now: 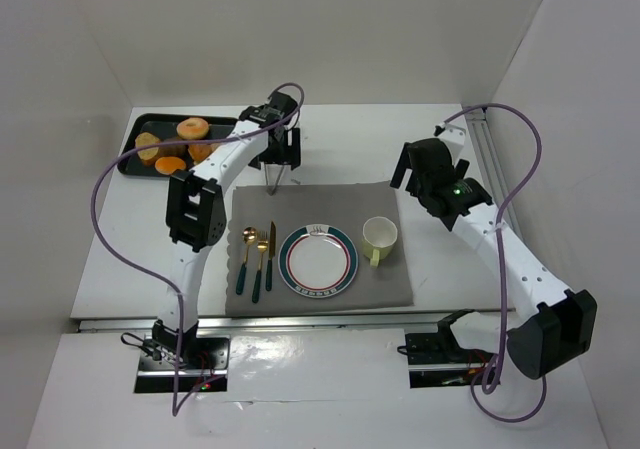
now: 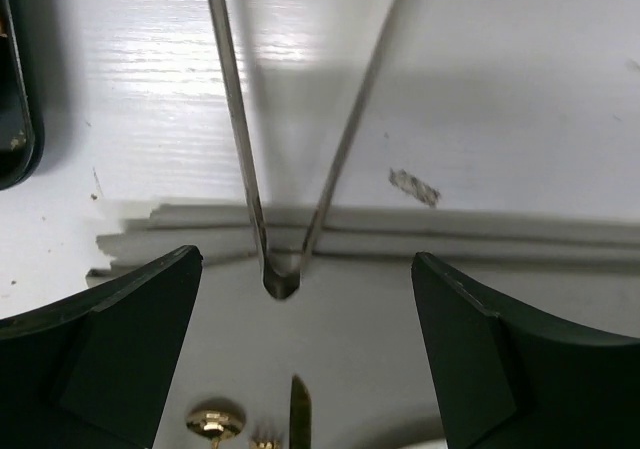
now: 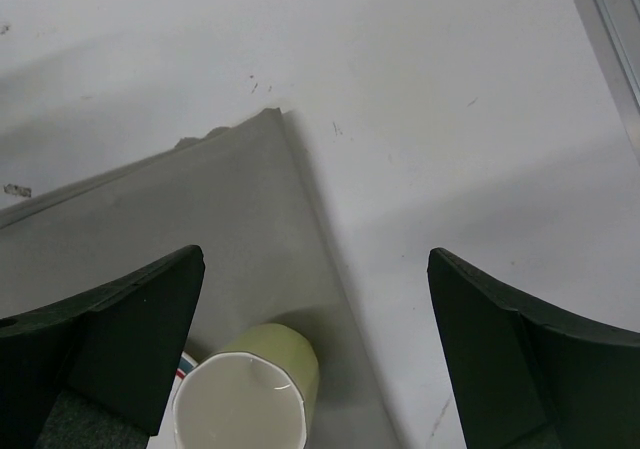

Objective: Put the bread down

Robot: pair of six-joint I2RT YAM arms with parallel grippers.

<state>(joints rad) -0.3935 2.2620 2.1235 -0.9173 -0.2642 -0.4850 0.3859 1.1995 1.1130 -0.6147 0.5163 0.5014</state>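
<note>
No brand names I can read anywhere. The plate (image 1: 292,274) has a small dark marking on its far side, but it's too small to make out. The bread (image 1: 193,128) sits on the black tray (image 1: 128,161) at the far left of the table (image 1: 445,269), five pieces showing (the arm covers part of the tray). On the grey mat (image 1: 400,284) there's one plate, one pale green cup (image 1: 379,234) to its right and three gold cutlery pieces (image 1: 260,254) to its left. One pair of tongs (image 2: 238,139) has its closed end at the mat's far edge. The left claw (image 2: 305,261) is spread wide around them without touching. The right claw (image 3: 315,254) is spread too, over the mat's far right corner.
</note>
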